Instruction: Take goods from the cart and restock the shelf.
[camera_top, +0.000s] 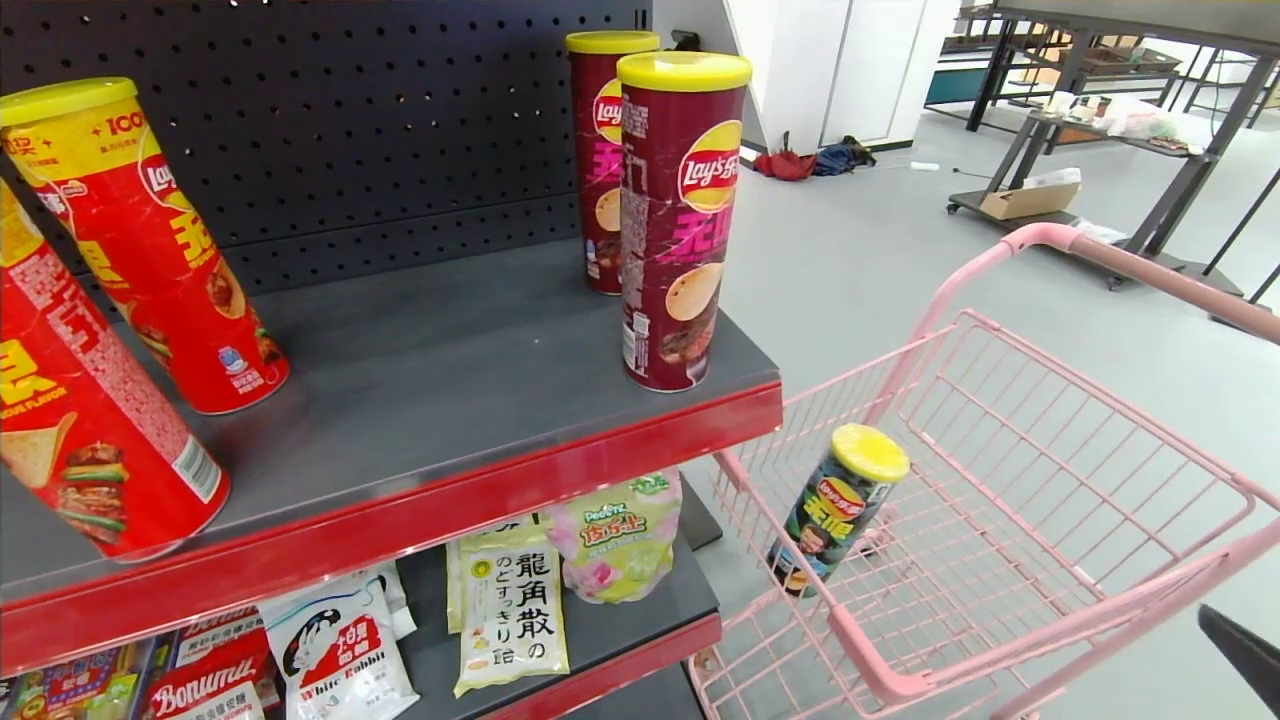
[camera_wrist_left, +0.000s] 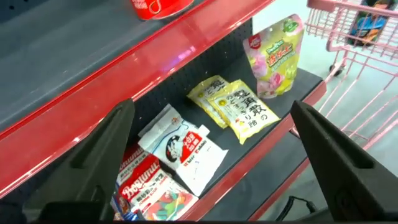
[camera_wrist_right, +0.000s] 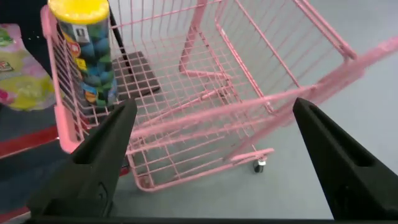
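Can, cylindrical, perhaps cardboard, in cart

Pink cart, yellow-lidded dark can, grey shelf edged red.

Box: cardboard, upper right, by table legs.
Heap: red and blue, top centre, on floor.
Tables: dark-framed, top right.

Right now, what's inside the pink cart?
One yellow-lidded chip can, in the corner of the cart nearest the shelf. The basket floor behind the can is hidden.
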